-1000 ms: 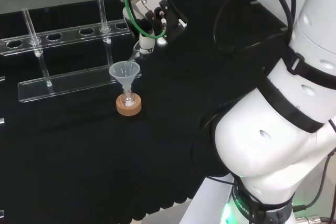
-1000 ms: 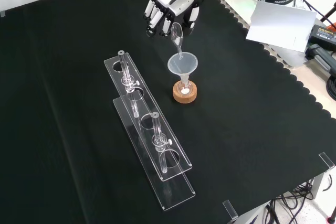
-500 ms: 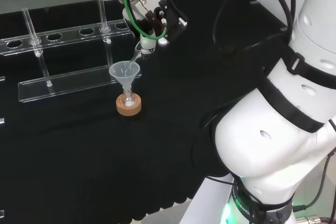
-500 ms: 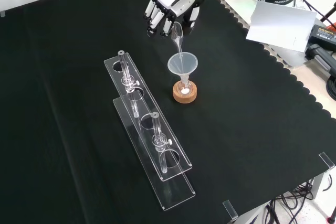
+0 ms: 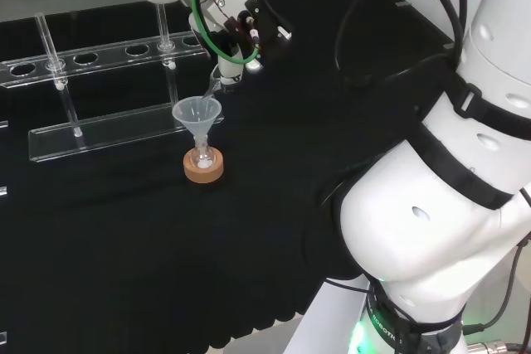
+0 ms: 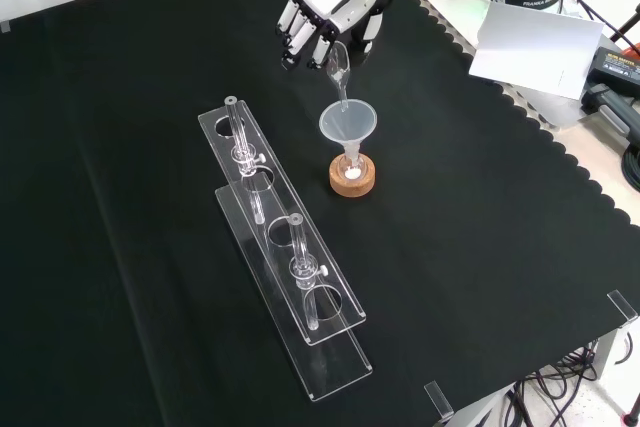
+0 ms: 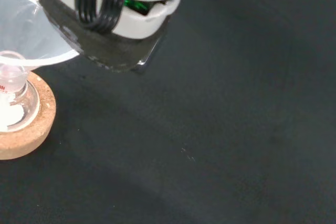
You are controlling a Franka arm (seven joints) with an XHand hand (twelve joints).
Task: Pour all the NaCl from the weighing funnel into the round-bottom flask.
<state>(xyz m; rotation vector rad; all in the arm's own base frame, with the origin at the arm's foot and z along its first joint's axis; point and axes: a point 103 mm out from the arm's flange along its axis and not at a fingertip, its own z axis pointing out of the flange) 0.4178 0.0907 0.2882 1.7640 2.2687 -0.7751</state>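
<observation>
Cork ring point(image 6: 353, 179): sits on the black cloth of the worktop point(image 6: 480, 207), carrying the small round-bottom flask point(image 6: 351, 169).
Flask contents: white powder lies at the bottom, plain in the wrist view point(image 7: 9, 115).
Clear funnel point(image 6: 347, 124): stands upright in the flask's neck, wide mouth up.
Weighing funnel point(image 6: 338, 72): clear glass, tilted steeply, its narrow spout pointing down into the clear funnel's mouth.
Hand point(image 6: 325, 9): above the flask in the front view, fingers curled around the weighing funnel's wider end.
Clear rack point(image 6: 290, 277): one long two-tier one to the left of the flask in the front view, well apart from it, holding two upright glass tubes point(image 6: 236, 129).
</observation>
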